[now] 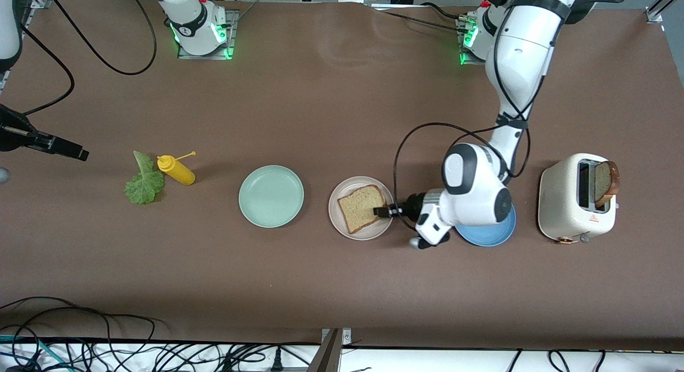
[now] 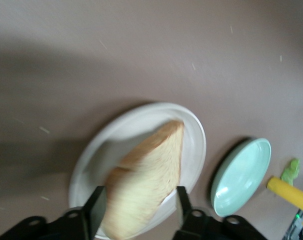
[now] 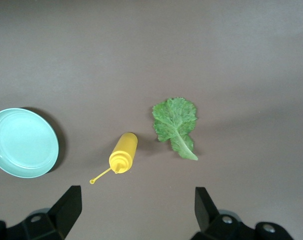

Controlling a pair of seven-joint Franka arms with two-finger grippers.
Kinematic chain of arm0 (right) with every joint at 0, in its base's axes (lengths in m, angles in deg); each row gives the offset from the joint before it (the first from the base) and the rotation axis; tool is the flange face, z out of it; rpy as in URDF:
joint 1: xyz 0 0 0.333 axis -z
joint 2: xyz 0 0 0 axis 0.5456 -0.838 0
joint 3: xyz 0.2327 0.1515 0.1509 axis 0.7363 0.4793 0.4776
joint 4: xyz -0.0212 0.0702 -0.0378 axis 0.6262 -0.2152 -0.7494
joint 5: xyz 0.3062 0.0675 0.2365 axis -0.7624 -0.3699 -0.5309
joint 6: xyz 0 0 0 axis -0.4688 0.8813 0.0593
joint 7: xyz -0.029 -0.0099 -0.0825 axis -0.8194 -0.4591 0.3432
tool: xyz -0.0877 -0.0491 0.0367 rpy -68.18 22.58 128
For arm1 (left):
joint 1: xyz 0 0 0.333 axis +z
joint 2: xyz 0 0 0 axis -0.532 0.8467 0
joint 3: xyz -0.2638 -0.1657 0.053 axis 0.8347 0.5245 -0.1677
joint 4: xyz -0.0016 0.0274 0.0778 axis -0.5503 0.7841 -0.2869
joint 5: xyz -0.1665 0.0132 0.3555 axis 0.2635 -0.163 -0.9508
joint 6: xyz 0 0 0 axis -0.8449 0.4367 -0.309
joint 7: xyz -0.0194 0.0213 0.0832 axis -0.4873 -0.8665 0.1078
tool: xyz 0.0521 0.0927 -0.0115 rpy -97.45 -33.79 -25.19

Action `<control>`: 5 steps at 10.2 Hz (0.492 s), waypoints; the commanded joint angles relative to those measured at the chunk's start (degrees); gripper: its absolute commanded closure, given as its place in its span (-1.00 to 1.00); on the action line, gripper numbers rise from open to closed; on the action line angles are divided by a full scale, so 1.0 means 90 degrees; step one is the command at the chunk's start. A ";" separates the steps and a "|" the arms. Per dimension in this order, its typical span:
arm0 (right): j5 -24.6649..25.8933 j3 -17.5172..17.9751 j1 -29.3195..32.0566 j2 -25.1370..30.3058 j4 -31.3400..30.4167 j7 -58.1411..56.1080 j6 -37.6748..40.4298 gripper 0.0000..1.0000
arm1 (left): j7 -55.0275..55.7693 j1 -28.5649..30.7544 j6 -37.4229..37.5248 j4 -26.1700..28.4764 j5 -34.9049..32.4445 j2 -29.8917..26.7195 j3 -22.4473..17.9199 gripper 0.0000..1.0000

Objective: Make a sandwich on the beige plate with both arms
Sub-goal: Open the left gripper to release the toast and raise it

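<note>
One slice of speckled tan bread (image 1: pixel 362 206) lies flat on the beige plate (image 1: pixel 336 214). My left gripper (image 1: pixel 380 211) sits low at the plate's rim, on the side toward the blue plate. In the left wrist view its fingers (image 2: pixel 95 207) stand apart on either side of the slice (image 2: pixel 151 170), open, with a gap at one finger. A second slice (image 1: pixel 606 182) sticks up out of the toaster (image 1: pixel 561 201). The lettuce leaf (image 1: pixel 144 182) lies on the table at the right arm's end. My right gripper (image 1: pixel 80 152) hovers near it, open and empty (image 3: pixel 139 210).
A yellow squeeze bottle (image 1: pixel 176 170) lies beside the lettuce (image 3: pixel 175 122). The mint-green plate (image 1: pixel 271 195) sits between the bottle and the beige plate. A blue plate (image 1: pixel 489 233) lies under the left arm's wrist, beside the toaster. Cables run along the table's front edge.
</note>
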 commanded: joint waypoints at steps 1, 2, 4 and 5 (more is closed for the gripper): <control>0.0199 0.0012 0.0072 -0.0132 -0.0007 0.0033 0.0089 -1.00 | -0.0238 0.0343 0.0024 -0.0070 -0.0260 -0.0047 -0.0050 -1.00; 0.0316 0.0002 0.0072 -0.0240 -0.0104 0.0081 0.0080 -1.00 | -0.0267 0.0663 0.0034 -0.0060 -0.0881 -0.0221 -0.0050 -1.00; 0.0628 0.0012 0.0082 -0.0522 -0.0300 0.0111 0.0022 -1.00 | -0.0277 0.1318 0.0083 0.0755 -0.1599 -0.1358 -0.0050 -1.00; 0.0707 0.0002 0.0091 -0.0601 -0.0320 0.0101 0.0011 -1.00 | -0.0277 0.1514 0.0083 0.1272 -0.1648 -0.1955 -0.0060 -1.00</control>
